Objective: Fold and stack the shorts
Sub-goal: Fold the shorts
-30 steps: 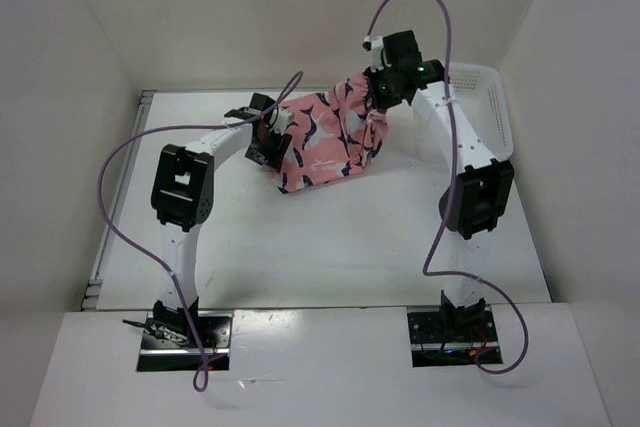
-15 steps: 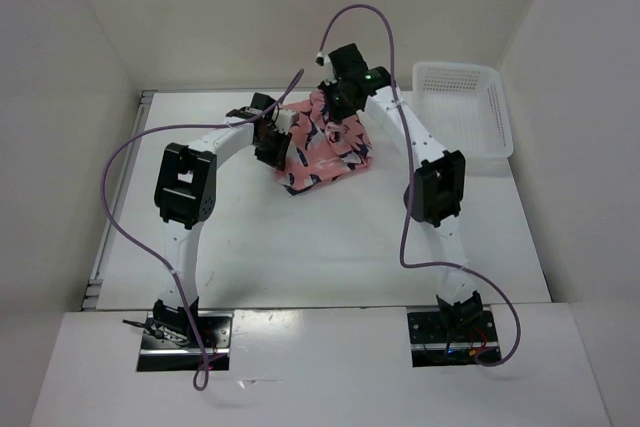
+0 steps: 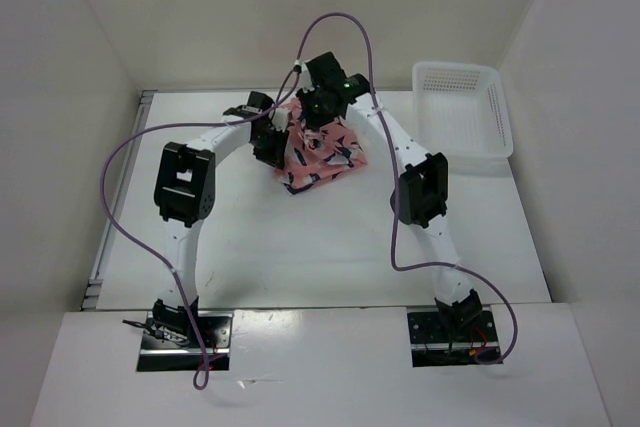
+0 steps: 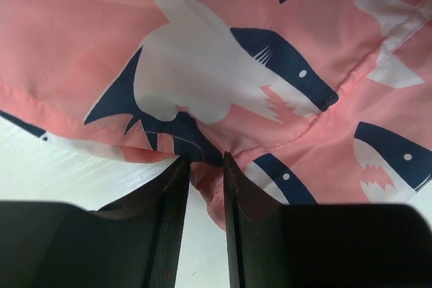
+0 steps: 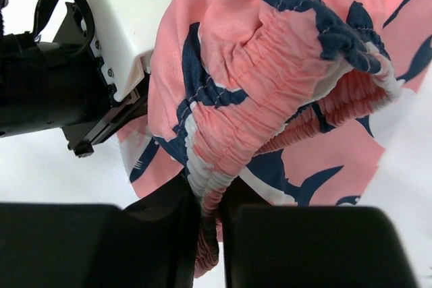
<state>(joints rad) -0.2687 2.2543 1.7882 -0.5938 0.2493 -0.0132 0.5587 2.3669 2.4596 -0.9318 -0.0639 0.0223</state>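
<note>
The salmon-pink shark-print shorts (image 3: 320,155) lie bunched at the back middle of the table, partly folded over. My left gripper (image 3: 270,143) is at their left edge, shut on a fold of the fabric (image 4: 202,166). My right gripper (image 3: 318,115) is above their top edge, shut on the gathered elastic waistband (image 5: 223,166), which it holds up over the rest of the shorts (image 5: 324,160). In the right wrist view the left gripper's white housing (image 5: 128,25) sits close beside the lifted waistband.
A white mesh basket (image 3: 462,107) stands at the back right of the white table (image 3: 300,247). White walls close in the back and both sides. Purple cables loop from both arms.
My right gripper has carried the waistband leftward from near the basket to above the left gripper, folding the shorts over into a narrower bundle. The left gripper has held its place.
</note>
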